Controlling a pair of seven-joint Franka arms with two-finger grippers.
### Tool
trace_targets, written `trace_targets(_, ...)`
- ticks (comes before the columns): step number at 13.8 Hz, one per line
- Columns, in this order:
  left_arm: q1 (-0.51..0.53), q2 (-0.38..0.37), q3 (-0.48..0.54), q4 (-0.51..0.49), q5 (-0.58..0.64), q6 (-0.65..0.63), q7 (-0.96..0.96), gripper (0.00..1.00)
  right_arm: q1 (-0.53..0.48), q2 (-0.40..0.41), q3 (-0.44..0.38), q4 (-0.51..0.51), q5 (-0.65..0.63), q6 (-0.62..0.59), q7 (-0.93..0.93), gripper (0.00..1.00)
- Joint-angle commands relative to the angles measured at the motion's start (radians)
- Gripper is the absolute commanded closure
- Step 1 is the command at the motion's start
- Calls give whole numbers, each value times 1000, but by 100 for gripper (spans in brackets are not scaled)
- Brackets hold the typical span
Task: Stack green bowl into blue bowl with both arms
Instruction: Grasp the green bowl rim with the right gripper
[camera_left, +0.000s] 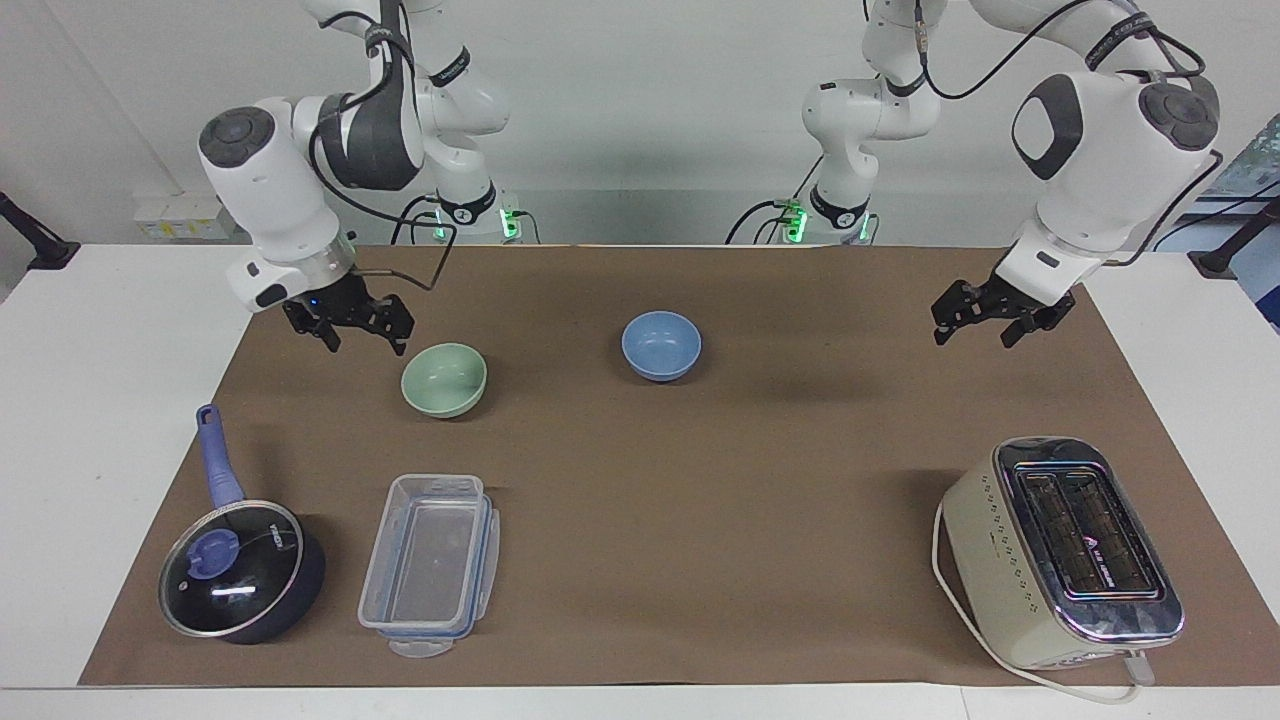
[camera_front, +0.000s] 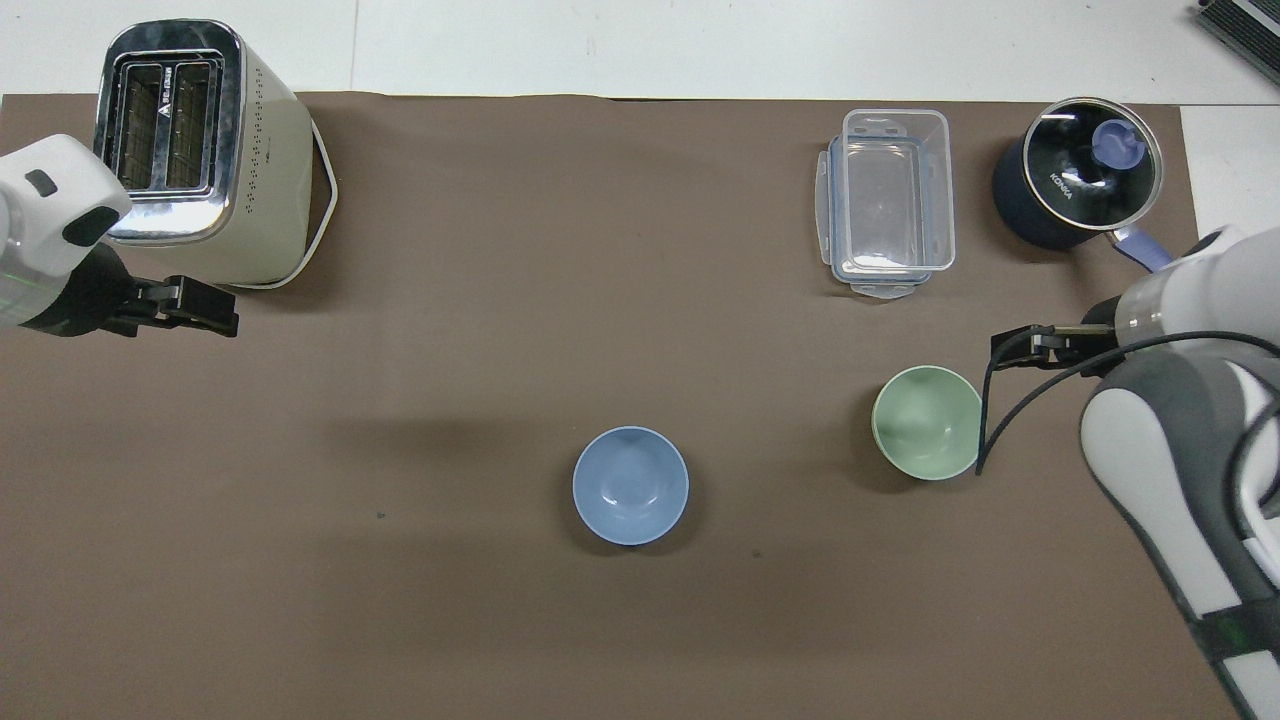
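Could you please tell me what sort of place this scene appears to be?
Probably a robotics lab staged as a kitchen: two white arms bolted at a table covered by a brown mat, with a toaster and a lidded pot set out.
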Motion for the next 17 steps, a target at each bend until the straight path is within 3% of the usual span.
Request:
trace_targets(1, 3, 15, -5, 98, 33, -94, 8, 0, -2, 11, -1, -112, 12, 133, -43, 0)
trace_targets(6, 5, 9, -5, 84, 26, -80, 2, 0, -6, 113, -1, -195, 12, 295, -62, 0)
trace_targets(16, 3, 9, -5, 84, 26, -80, 2, 0, -15, 98, 0, -217, 14, 272, -134, 0)
trace_targets(17, 5, 9, -5, 84, 26, -80, 2, 0, -15, 94, 0, -214, 14, 264, -134, 5)
